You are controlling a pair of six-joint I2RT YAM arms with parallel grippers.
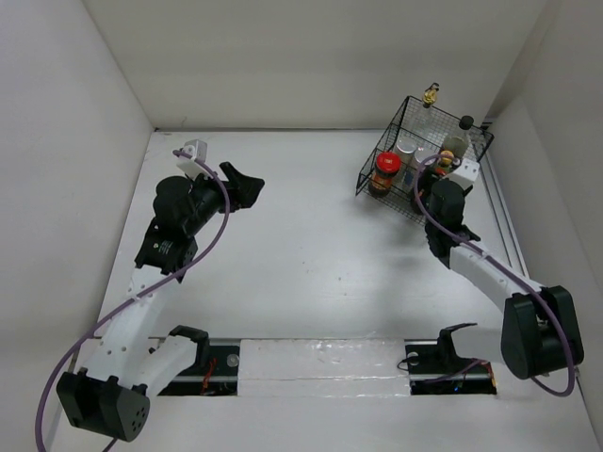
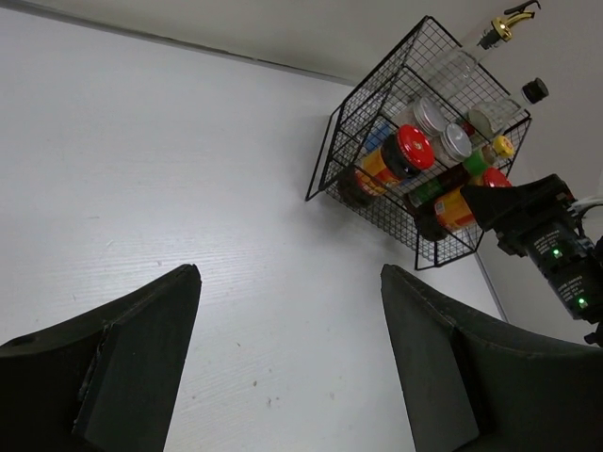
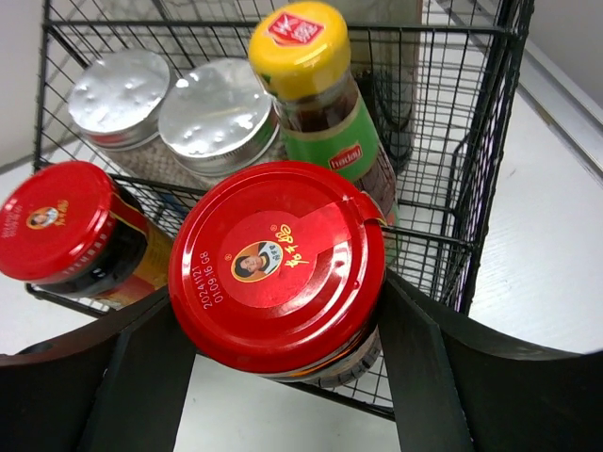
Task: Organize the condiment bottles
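Note:
My right gripper is shut on a red-lidded dark jar and holds it at the near rim of the black wire basket; in the top view the gripper is at the basket's near right side. Inside the basket stand a second red-lidded jar, two silver-lidded shakers and a yellow-capped bottle. A clear gold-capped bottle and a tall black-capped bottle stand at the basket's back. My left gripper is open and empty, far left.
The basket stands at the table's far right corner, close to the right wall and back wall. White walls enclose the table on three sides. A wide pale strip runs along the near edge between the arm bases.

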